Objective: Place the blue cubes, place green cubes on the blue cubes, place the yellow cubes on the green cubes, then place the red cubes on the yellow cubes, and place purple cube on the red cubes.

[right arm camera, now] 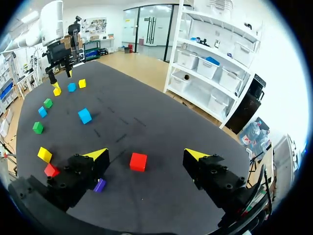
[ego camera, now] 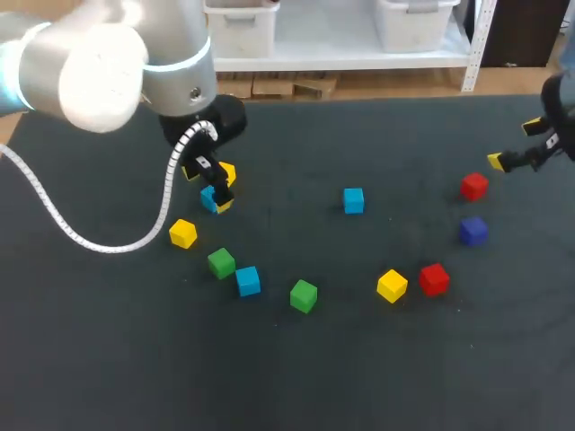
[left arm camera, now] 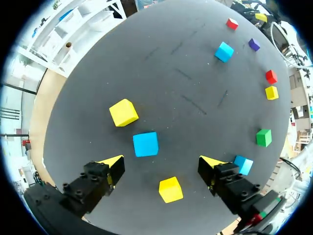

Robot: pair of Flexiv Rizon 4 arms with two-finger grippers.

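Left gripper open over a blue cube, with yellow neighbours crowding it

Overhead, the left gripper (ego camera: 214,184) hangs with its fingers spread, holding nothing, above the small light-blue cube (ego camera: 209,197) on the far left of the dark table (ego camera: 296,377); a small yellow cube (ego camera: 226,171) sits just beside it. From the left wrist, that cube (left arm camera: 145,144) lies ahead of the fingers, not between them, so closing now could miss it or knock the yellow cube (left arm camera: 123,112). From the right wrist, the right gripper (right arm camera: 146,155) is spread and empty on the far right, with a small red cube (right arm camera: 138,161) just ahead of it.

a dark grey table (ego camera: 377,377) (matte top)
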